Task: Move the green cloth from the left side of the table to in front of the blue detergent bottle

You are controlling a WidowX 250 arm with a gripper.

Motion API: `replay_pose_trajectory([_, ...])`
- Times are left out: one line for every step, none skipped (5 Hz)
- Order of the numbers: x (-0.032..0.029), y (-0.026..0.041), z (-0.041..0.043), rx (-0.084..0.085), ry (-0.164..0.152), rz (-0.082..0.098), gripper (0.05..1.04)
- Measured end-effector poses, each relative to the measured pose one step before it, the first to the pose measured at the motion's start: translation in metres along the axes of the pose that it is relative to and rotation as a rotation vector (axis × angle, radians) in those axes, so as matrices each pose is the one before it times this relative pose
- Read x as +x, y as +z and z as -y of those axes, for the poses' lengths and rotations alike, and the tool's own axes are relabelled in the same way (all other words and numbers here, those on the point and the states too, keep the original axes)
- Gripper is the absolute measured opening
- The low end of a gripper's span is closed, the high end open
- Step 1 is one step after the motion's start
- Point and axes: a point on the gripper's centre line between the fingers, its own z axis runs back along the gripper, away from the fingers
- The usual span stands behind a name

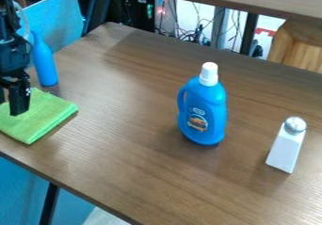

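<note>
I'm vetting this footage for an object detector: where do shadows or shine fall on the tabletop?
Camera view: soft shadows on the wooden table near the bases of the detergent bottle and white shaker; camera view: a darker band along the green cloth's lower right edge; camera view: small bright highlights on the shaker's silvery cap.

Gripper (pixel 9 104): black. Folded cloth (pixel 45 117): bright yellow-green, plain. Slender bottle (pixel 44 63): solid blue. Handled bottle (pixel 211 104): vivid blue; cap (pixel 209 73) white; label (pixel 197 122) multicoloured, with orange, white and dark blue patches. Shaker (pixel 285 149): white body, silvery-grey top (pixel 295 124). Table (pixel 135 160): medium brown, fine streaky wood grain. Panel (pixel 61 17) behind slender bottle: light blue. Cables (pixel 189 35): mostly black. Wooden piece (pixel 301 47) at upper right: golden tan, darker grain lines.
</note>
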Motion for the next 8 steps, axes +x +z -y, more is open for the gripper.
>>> replay_pose_trajectory([0.00302,-0.00040,0.00018,0.0040,0.0062,0.0140,1.001])
replay_pose_trajectory([0.00332,-0.00523,0.00010,0.0373,-0.0086,0.0119,1.001])
replay_pose_trajectory([-0.00258,-0.01823,0.01090,0.0365,-0.0371,-0.0279,1.001])
replay_pose_trajectory([0.00075,-0.00460,0.00574,0.0404,-0.0080,0.0140,1.001])
replay_pose_trajectory([0.00508,-0.00213,0.02084,-0.0106,-0.0421,0.0177,1.001])
replay_pose_trajectory([-0.01061,0.00379,0.04352,-0.0903,-0.0844,-0.0445,1.001])
replay_pose_trajectory([-0.00416,0.00739,0.05983,-0.0882,-0.1357,-0.0359,1.001])
replay_pose_trajectory([0.00716,0.00376,0.05470,-0.0365,-0.1248,0.0094,1.001])
